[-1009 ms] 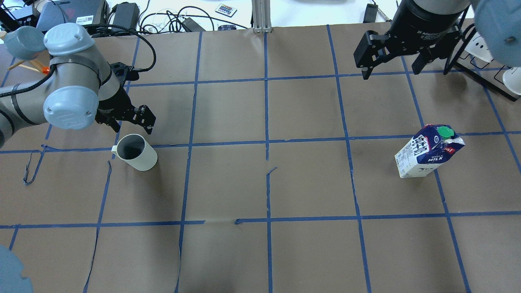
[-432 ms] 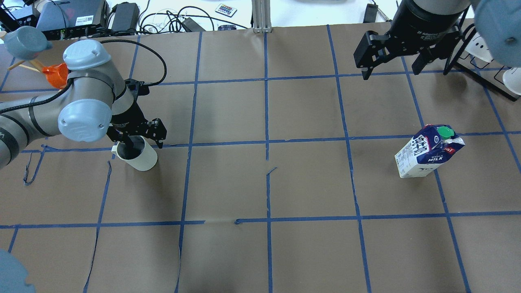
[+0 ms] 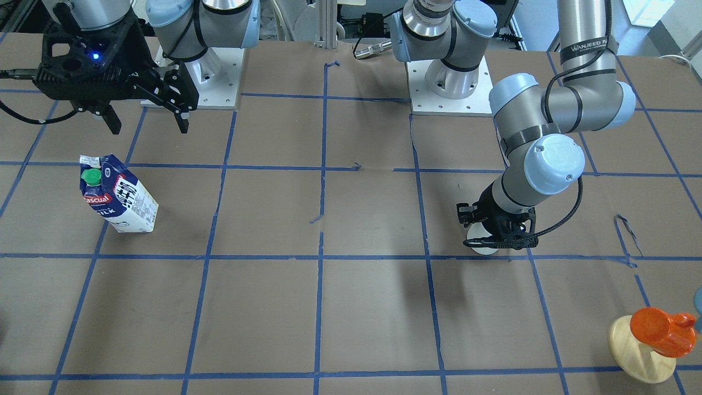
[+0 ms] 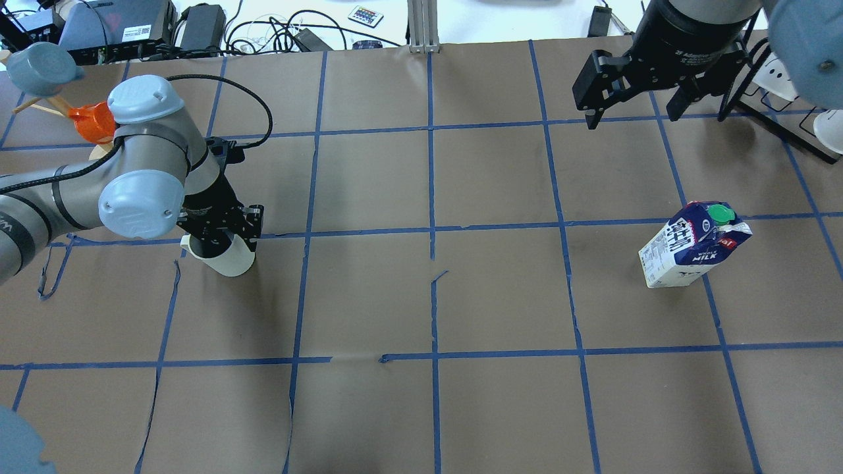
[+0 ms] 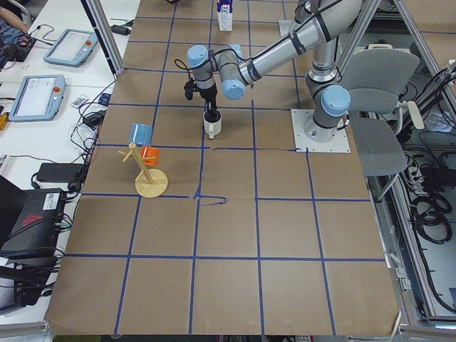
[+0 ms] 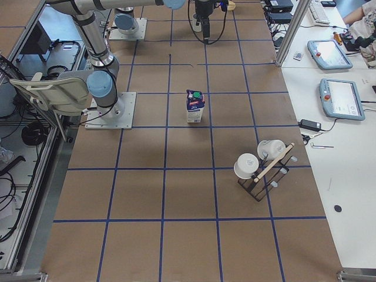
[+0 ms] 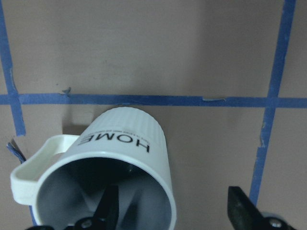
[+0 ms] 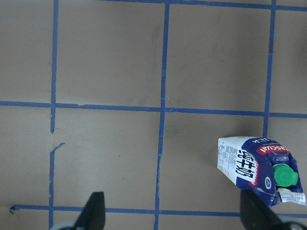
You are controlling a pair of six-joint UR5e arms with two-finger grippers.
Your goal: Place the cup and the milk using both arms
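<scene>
From the front, shows the milk (image 3: 118,195) upright at 9 o'clock on the table (image 3: 351,318), touched by neither gripper. Puts the right gripper (image 3: 149,129) at 10 o'clock, well above the milk, jaws spread wide and empty. Places the left gripper (image 3: 496,237) at 4 o'clock, down over the cup (image 3: 481,248), with only the cup's white foot visible below it. Shows an orange piece (image 3: 661,325) far out at 4 o'clock.

From overhead, sets the cup at 9 o'clock beside a blue tape line (image 4: 369,232), the left gripper over its mouth. Sets the milk at 3 o'clock and the wide right gripper at 1 o'clock.

From the left end, shows the cup just above centre and the milk small at 12 o'clock.

From the right end, shows the milk upright just above centre.

From the left wrist, shows the cup at 7 o'clock, handle toward 9 o'clock, "HOME" on its side. Puts one finger (image 7: 108,211) inside the mouth and the other outside at 5 o'clock, apart from the wall: jaws wide, gripping nothing.

From the right wrist, shows the milk at 4 o'clock, with fingers wide apart at 5 and 7 o'clock.
</scene>
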